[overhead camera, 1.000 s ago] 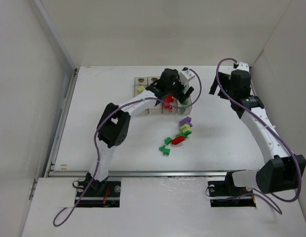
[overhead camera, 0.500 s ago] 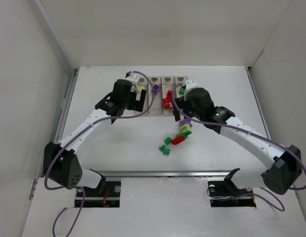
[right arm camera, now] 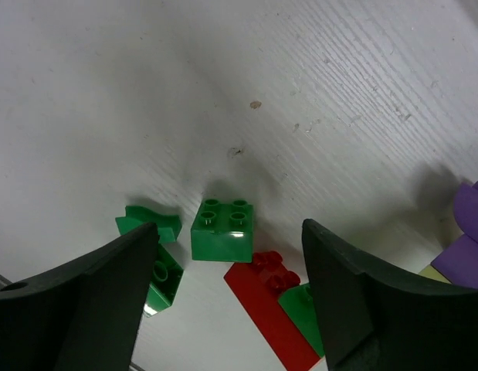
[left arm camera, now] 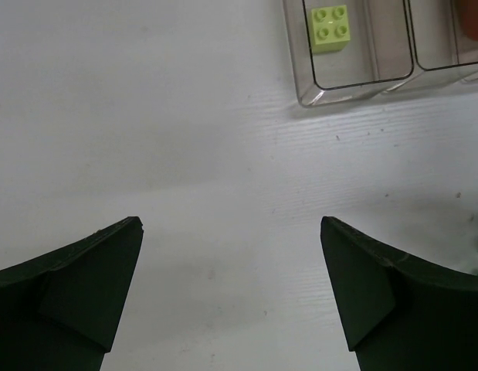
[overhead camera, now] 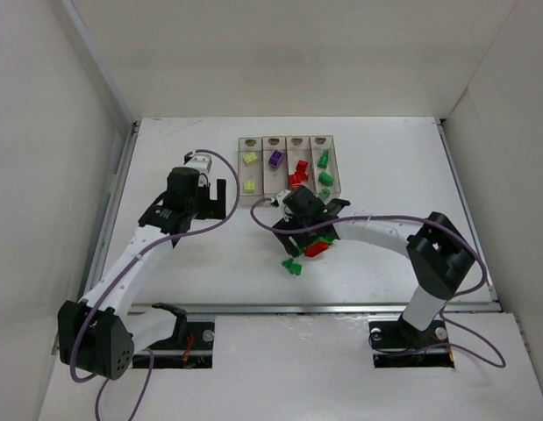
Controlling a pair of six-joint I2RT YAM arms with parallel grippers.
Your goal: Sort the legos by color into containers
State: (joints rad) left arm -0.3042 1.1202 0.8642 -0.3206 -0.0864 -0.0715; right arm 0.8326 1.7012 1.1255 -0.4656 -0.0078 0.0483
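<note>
The containers [overhead camera: 289, 195] stand in a row at the back centre. From left to right they hold yellow-green, purple, red and green legos. A loose pile lies in front of them, with a red brick [overhead camera: 317, 249] and green pieces [overhead camera: 294, 265]. My right gripper [overhead camera: 308, 239] is open and low over this pile. In the right wrist view a green brick [right arm camera: 223, 230] sits between its fingers [right arm camera: 115, 294], with the red brick [right arm camera: 273, 313] beside it. My left gripper [overhead camera: 217, 203] is open and empty over bare table, left of the containers. A yellow-green brick [left arm camera: 331, 25] lies in the leftmost bin.
White walls enclose the table on the left, back and right. A metal rail [overhead camera: 280, 307] runs along the near edge. A purple brick [right arm camera: 472, 232] and more green pieces [right arm camera: 150, 222] lie around the right gripper's fingers.
The left arm has drawn back from over the containers to the left. The right arm has swung in from the back right and come down over the loose pile.
</note>
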